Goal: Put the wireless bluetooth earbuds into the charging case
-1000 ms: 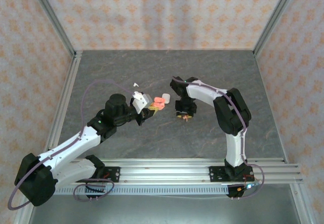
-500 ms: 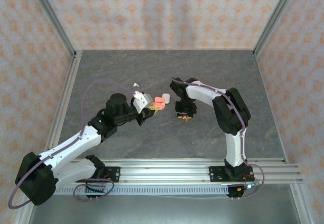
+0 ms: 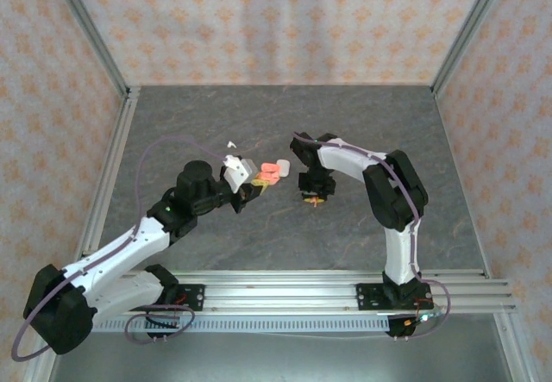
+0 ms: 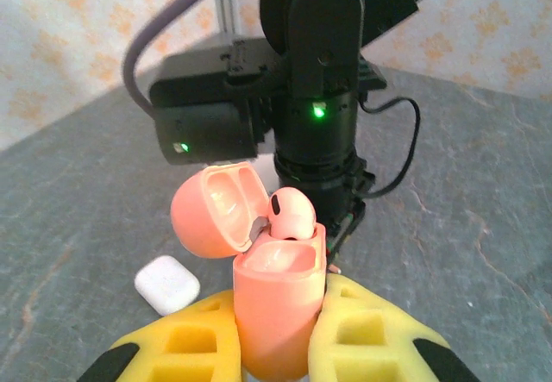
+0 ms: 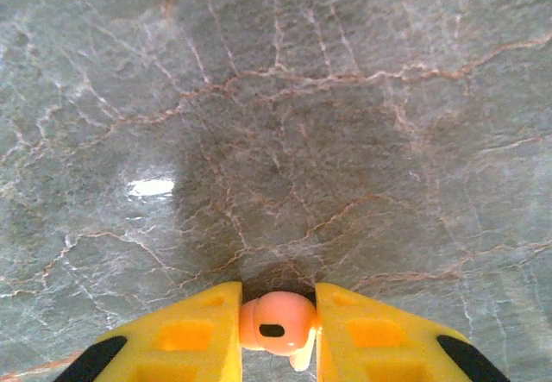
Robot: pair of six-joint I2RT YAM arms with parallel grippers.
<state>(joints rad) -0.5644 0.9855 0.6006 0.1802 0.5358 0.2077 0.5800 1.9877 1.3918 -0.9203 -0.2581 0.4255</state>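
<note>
The left gripper (image 4: 276, 335) is clamped on a coral-pink, pebble-shaped plastic charging case (image 4: 276, 300), its yellow padded fingers (image 4: 185, 343) pressing the lower body from both sides. The case stands upright between them with its rounded lid (image 4: 216, 209) hinged open and tipped back to the left in the left wrist view. A coral-pink stemmed plastic earbud (image 4: 291, 214) sits in the case's mouth, its bulbous head standing above the rim. Just beside the held case, a white pebble-shaped plastic case (image 4: 168, 284) lies closed on the grey marbled table top (image 4: 483, 227).

Behind the open case in that view stands the black wrist of the right arm (image 4: 315, 97), with small green lights glowing on it.

The right gripper (image 5: 276, 326) points straight down at the table and pinches a second coral-pink earbud (image 5: 278, 317) between its yellow fingers (image 5: 185, 335) — a dark oval opening faces the camera. A shadow lies on the stone right under it; whether the earbud touches the surface cannot be told.

From the top camera, the left gripper (image 3: 255, 189) and the right gripper (image 3: 314, 199) are near one another at mid-table, with the coral case (image 3: 269, 173) and the white case (image 3: 282, 166) between them. A tiny white object (image 3: 231, 144) — too small to identify — lies a little beyond the left gripper.
</note>
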